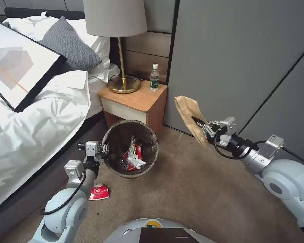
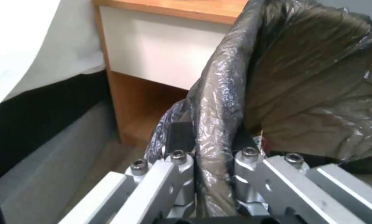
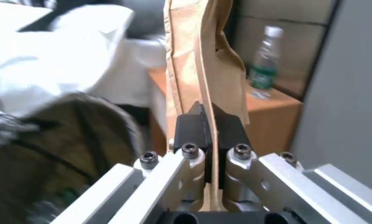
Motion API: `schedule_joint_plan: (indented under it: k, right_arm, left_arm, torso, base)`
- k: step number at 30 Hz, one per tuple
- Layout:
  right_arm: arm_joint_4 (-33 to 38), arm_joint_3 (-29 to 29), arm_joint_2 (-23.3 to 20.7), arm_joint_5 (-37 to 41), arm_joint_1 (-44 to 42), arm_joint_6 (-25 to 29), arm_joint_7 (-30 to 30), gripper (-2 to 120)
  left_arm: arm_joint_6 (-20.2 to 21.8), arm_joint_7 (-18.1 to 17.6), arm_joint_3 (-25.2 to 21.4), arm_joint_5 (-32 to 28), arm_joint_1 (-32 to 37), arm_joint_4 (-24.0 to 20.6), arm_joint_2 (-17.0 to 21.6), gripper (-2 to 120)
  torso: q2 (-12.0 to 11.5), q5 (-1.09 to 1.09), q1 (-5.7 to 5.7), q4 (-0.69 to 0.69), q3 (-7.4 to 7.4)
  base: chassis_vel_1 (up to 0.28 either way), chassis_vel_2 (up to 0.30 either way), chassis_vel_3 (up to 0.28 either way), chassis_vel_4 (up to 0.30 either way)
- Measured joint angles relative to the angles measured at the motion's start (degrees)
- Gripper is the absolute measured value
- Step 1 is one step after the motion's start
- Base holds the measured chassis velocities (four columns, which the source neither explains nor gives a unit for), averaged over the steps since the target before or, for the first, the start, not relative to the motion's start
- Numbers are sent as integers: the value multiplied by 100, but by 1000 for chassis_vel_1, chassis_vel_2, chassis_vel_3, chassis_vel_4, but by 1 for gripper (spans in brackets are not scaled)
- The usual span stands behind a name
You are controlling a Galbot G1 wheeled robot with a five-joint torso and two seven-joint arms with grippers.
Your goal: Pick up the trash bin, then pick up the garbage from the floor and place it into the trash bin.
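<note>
Bedside litter duty, seen from the head camera: the trash bin [image 1: 131, 148], lined with a dark bag, sits at centre frame on the carpeted floor [image 1: 199, 189] before a wooden nightstand [image 1: 135, 101]. The left gripper [image 1: 104, 150], at lower left, is clamped on the bin's near-left rim. Red and silver wrappers [image 1: 133, 158] lie inside the bin. A red packet [image 1: 98, 192] lies flat on the carpet below the bin, beside the left arm. At right of centre, the right gripper [image 1: 200, 123] pinches a brown paper bag [image 1: 192, 116], held in the air to the right of the bin and apart from it. A green-labelled bottle [image 1: 154, 77] stands on the nightstand next to a brass lamp [image 1: 120, 44].

Left wrist camera: the bin liner [image 2: 219, 124] runs between the metal fingers [image 2: 181, 168], which are closed on the folded rim; the nightstand's white drawer front fills the upper centre.

Right wrist camera: black pads [image 3: 192, 130] squeeze the paper bag [image 3: 202, 62], which rises upright through centre frame. The bottle [image 3: 265, 65] shows at upper right, the bin [image 3: 70, 149] at lower left.
</note>
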Motion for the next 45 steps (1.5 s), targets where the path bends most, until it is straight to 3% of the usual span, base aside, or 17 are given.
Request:
schedule_joint_plan:
  k: [5, 10, 15, 17, 20, 28, 45]
  right_arm:
    - [203, -637, -73, 12, 420, -69, 185, 0]
    - [179, -1544, -98, 66, 1403, -372, 79, 0]
    - [142, -2032, -46, 83, 1864, -441, 93, 0]
    - [124, -2277, -7, 82, 2054, -465, 113, 0]
    - [33, -3135, 240, 62, 2678, -624, 197, 0]
    - [-222, -4115, 430, -104, 3207, -717, 284, 0]
    - [-438, -4518, 604, -443, 3200, -746, 329, 0]
  left_arm:
    - [74, 10, 65, -105, -98, 28, 76, 6]
    - [107, -1, 73, -170, -105, 25, 105, 6]
    - [121, -2, 70, -184, -123, 23, 114, 6]
    - [127, -4, 70, -187, -132, 23, 111, 6]
    - [167, -3, 69, -203, -150, 15, 88, 6]
    - [221, -51, 35, -268, -141, -29, 74, 6]
    - [225, -67, 31, -287, -167, -15, 42, 6]
  torso:
    - [0, 0, 0, -3, 0]
    - [0, 0, 0, 0, 0]
    - [0, 0, 0, -1, 0]
    - [0, 0, 0, -1, 0]
    - [0, 0, 0, 1, 0]
    - [0, 0, 0, -1, 0]
    - [0, 1, 0, -1, 0]
  base:
    - [0, 0, 0, 0]
    - [0, 0, 0, 0]
    - [0, 0, 0, 0]
    - [0, 0, 0, 0]
    - [0, 0, 0, 0]
    - [0, 0, 0, 0]
    - [0, 0, 0, 0]
